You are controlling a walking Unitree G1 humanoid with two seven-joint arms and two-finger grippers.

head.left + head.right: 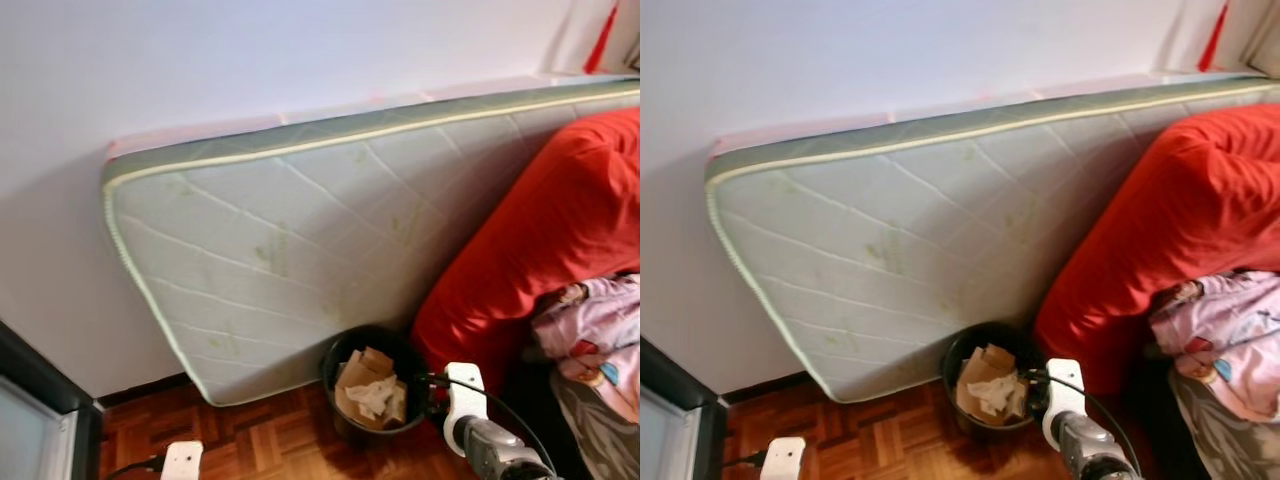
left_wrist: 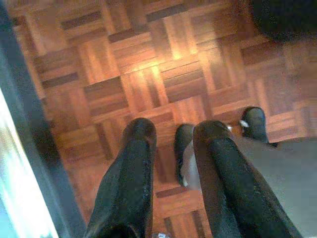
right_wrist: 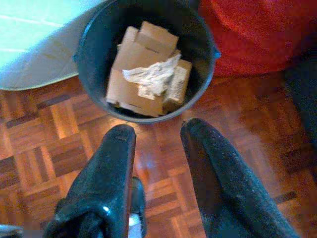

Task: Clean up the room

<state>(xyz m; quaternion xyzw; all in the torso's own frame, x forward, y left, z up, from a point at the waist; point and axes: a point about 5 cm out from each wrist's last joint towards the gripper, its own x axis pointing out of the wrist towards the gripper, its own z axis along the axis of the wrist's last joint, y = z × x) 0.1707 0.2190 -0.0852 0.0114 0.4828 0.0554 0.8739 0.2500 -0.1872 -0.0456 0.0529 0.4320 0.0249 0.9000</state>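
The right gripper (image 3: 156, 134), fingers apart and empty, hangs above the parquet (image 3: 59, 129) just before one black bin (image 3: 94, 44) that holds brown cardboard pieces (image 3: 130, 82) and one crumpled white paper (image 3: 151, 77), between a leaning mattress (image 1: 300, 230) and a red cover (image 1: 540, 230).

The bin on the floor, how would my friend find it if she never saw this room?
Find the big pale mattress leaning against the wall. At its lower end, beside the red bedding, a round black bin stands on the wooden floor. It holds cardboard pieces and crumpled paper.
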